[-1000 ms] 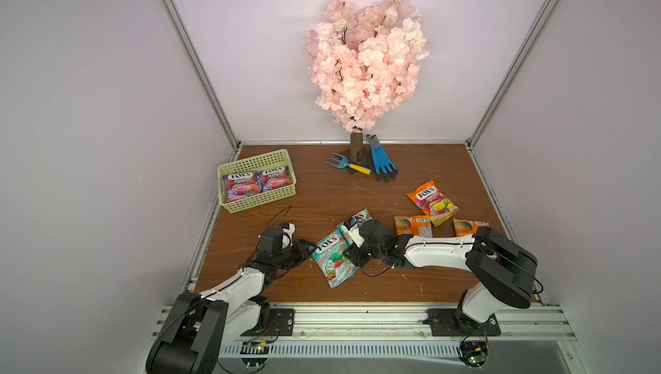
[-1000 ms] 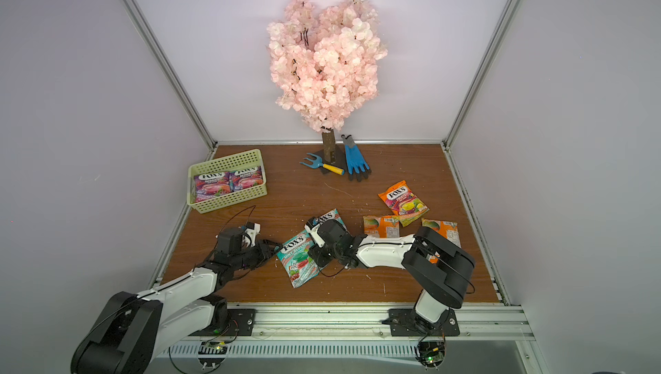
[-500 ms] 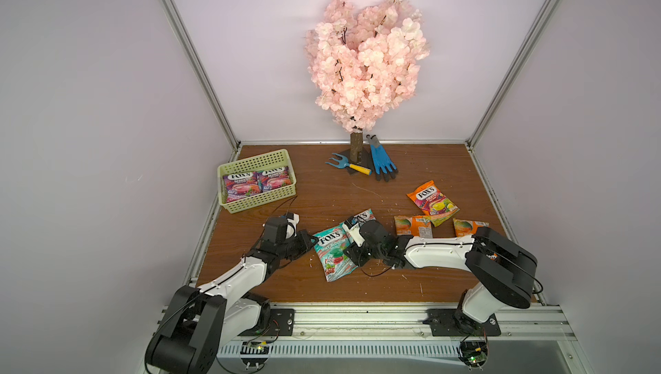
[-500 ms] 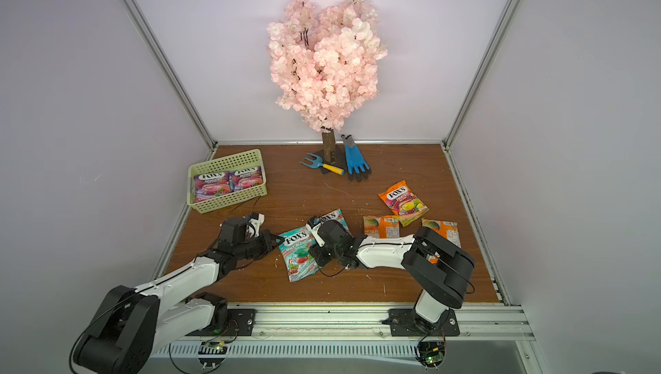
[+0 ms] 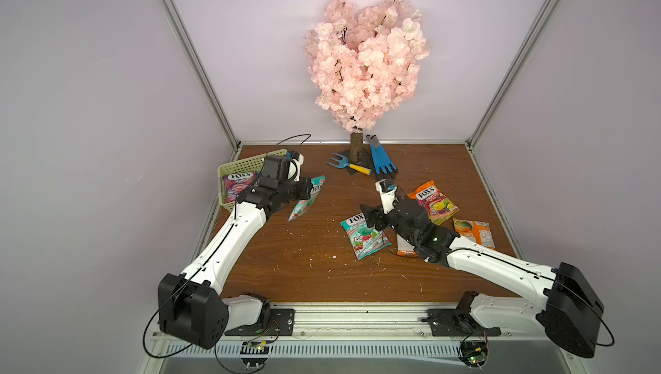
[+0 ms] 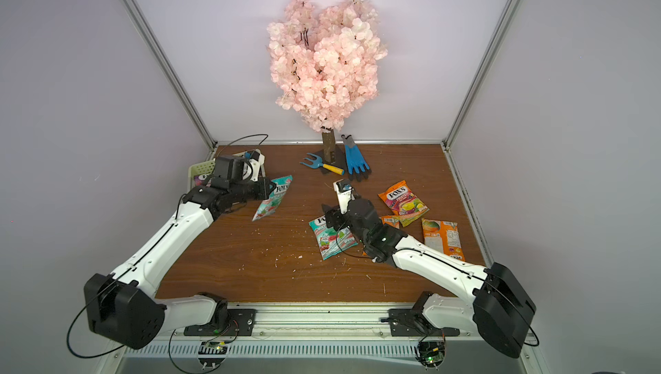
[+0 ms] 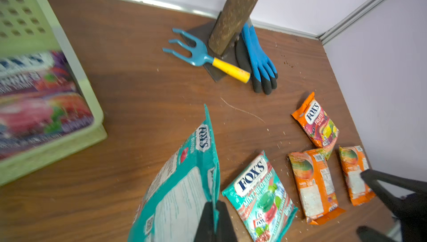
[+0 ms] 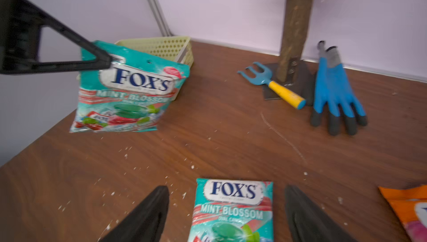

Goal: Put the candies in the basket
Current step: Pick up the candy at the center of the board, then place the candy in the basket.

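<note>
the left fingers [image 7: 206, 222] are pinched together on the edge of a teal fox's bag [image 5: 307, 201]. it hangs tilted from them just off the 3 o'clock side of the basket [image 5: 239, 165], not inside it. whether its lower edge touches the tabletop [image 5: 304, 275] i cannot tell. the basket sits at 10 o'clock on the tabletop, and purple bags [image 5: 237, 183] lie flat in it, partly hidden by the left arm [image 5: 229, 243].

the right fingers [image 8: 147, 213] stand wide apart and hold nothing, raised well above a second teal bag [image 8: 233, 208], which lies face up near the middle of the tabletop.

toward 3 o'clock lie three more candies. an orange face-up bag [image 5: 433, 200] is farthest back. an orange face-down bag [image 5: 474, 232] is close to the 3 o'clock edge. a third orange bag [image 7: 312, 183], back up, lies between that one and the second teal bag, and in both top views it is partly under the right arm [image 5: 493, 268].

at 12 o'clock stands a pink blossom tree [image 5: 365, 57]. a blue garden fork [image 5: 341, 165] lies at the 9 o'clock side of its trunk and a blue glove [image 5: 382, 159] at the 3 o'clock side. pale crumbs [image 5: 334, 257] are scattered toward 6 o'clock.
</note>
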Robot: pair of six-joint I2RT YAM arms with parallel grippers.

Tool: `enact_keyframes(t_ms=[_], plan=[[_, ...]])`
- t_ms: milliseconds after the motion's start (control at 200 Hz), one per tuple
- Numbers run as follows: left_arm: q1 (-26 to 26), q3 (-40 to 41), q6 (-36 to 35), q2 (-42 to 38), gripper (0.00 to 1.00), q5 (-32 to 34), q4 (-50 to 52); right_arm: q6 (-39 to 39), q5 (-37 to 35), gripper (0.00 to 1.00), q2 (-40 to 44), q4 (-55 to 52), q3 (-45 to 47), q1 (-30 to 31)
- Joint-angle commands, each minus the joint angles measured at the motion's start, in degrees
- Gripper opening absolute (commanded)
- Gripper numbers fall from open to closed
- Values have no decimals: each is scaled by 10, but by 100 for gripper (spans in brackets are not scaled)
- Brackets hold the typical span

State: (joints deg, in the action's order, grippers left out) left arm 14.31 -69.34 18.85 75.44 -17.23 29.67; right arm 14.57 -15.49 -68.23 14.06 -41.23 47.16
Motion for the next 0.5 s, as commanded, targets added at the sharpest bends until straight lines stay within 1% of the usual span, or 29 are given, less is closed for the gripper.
enact_keyframes(t_ms=[0, 60, 125, 150, 185, 270, 385, 495], plan=[[-46, -80, -80, 22, 0, 23, 89, -7, -33, 90, 16, 30, 50, -15], [-83, -117, -101, 37, 0, 13, 104, -4, -38, 92, 22, 45, 70, -20], [-119, -147, -130, 57, 0, 20, 118, 1, -40, 99, 23, 48, 74, -24], [-134, -150, -139, 69, 0, 19, 125, 1, -39, 99, 24, 48, 73, -25], [-153, -179, -150, 86, 0, 9, 133, 2, -39, 99, 24, 45, 70, -25], [-196, -196, -162, 126, 0, -34, 134, 7, -39, 99, 33, 43, 72, -25], [-209, -229, -180, 194, 0, -47, 134, 11, -34, 99, 46, 54, 83, -26], [-213, -277, -182, 260, 0, -19, 134, 11, -29, 99, 49, 53, 82, -26]])
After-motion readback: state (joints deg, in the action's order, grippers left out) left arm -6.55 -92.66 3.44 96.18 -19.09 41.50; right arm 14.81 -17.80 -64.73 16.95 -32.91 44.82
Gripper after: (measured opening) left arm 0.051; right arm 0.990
